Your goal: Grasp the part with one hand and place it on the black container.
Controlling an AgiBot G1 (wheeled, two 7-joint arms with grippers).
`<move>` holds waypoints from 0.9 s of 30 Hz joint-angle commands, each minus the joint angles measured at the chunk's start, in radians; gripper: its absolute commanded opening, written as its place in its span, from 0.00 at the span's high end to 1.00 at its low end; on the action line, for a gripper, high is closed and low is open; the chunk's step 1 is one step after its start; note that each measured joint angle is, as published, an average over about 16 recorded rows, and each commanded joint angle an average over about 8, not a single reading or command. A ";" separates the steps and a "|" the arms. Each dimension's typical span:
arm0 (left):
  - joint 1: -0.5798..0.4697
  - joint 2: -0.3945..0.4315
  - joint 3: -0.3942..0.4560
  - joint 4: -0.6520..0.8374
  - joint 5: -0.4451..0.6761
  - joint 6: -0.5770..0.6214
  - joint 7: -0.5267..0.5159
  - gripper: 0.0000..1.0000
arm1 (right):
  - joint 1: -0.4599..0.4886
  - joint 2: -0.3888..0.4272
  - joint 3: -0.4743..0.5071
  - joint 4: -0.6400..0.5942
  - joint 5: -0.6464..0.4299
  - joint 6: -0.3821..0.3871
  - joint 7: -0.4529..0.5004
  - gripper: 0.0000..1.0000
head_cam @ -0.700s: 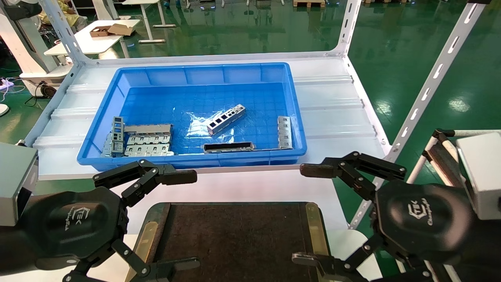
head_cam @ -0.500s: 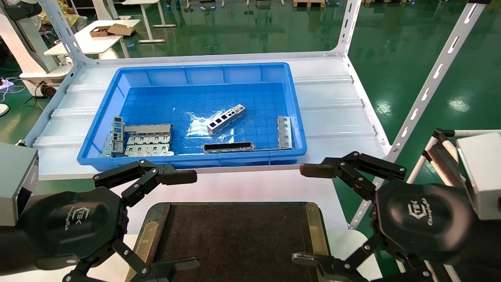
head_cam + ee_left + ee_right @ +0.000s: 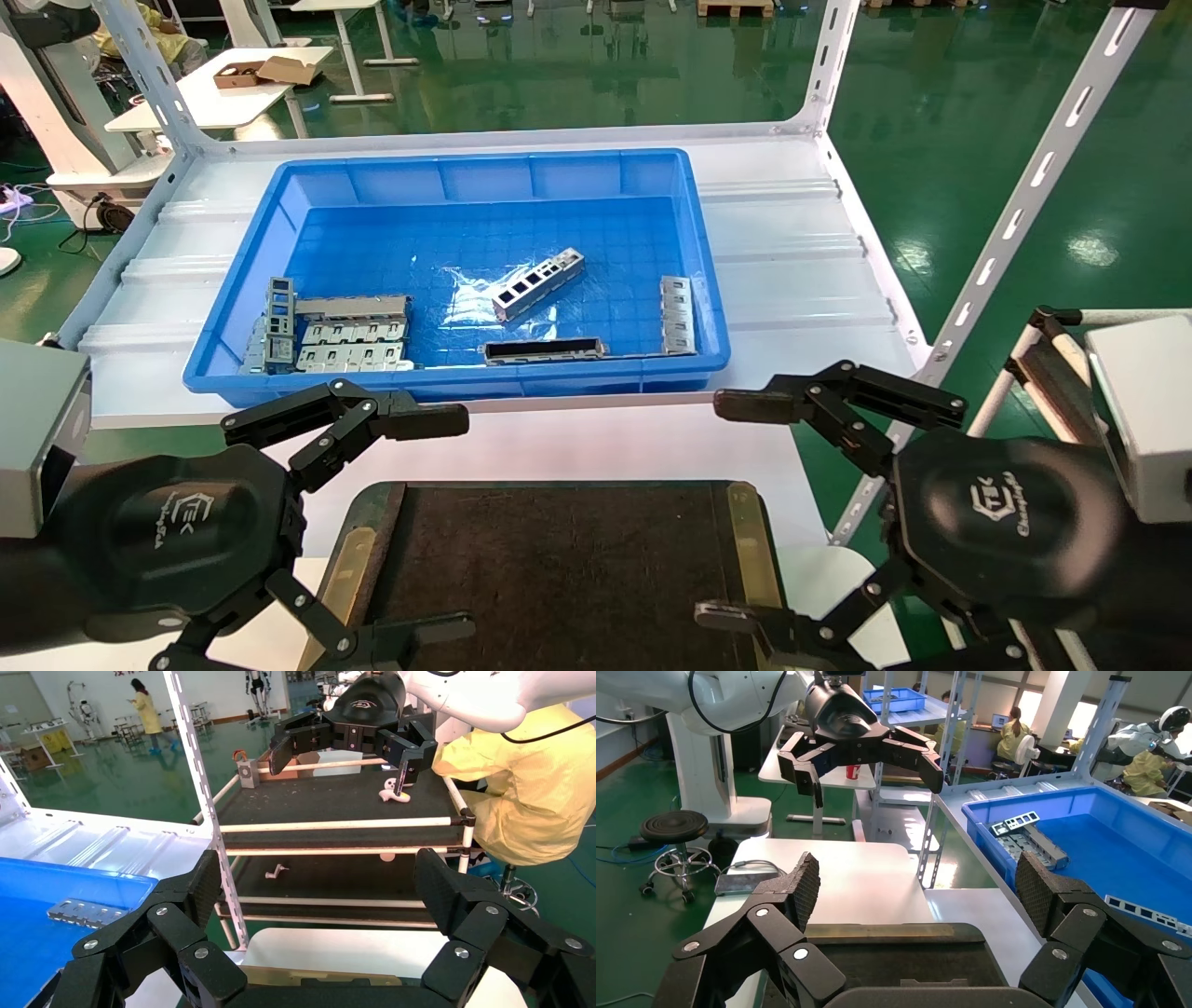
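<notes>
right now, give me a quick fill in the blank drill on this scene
1. The silver part with square windows lies inside the ____ bin.
2. The black container sits ____ the left tool and the right tool.
3. Both tools have their fingers ____.
4. The black container holds ____ parts.

Missing words: blue; between; open; no

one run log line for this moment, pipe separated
stage: pre-grasp | part: lying in blue bin | black container: bare | left hand: open, beside container | right hand: open, beside container
</notes>
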 commanded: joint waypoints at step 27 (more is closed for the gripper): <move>-0.182 0.123 0.081 0.129 0.224 -0.134 -0.002 0.00 | 0.001 0.000 -0.002 -0.001 0.001 0.000 -0.001 0.00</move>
